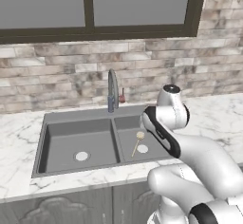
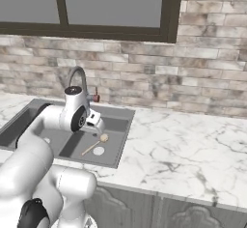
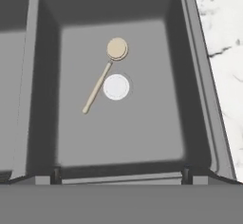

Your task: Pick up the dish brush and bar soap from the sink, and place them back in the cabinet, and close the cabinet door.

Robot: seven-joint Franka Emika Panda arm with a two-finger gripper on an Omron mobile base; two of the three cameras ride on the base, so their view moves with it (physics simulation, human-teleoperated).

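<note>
Wooden dish brush (image 3: 102, 78); matt grey sink (image 3: 194, 76).

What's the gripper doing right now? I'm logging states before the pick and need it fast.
Gripper: open and holding nothing, its finger tips wide apart above the sink basin where the dish brush lies.

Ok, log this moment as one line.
phase: approach | gripper: above right basin, jaws unclear | brush: flat in right basin beside drain | soap: unseen | sink
</note>
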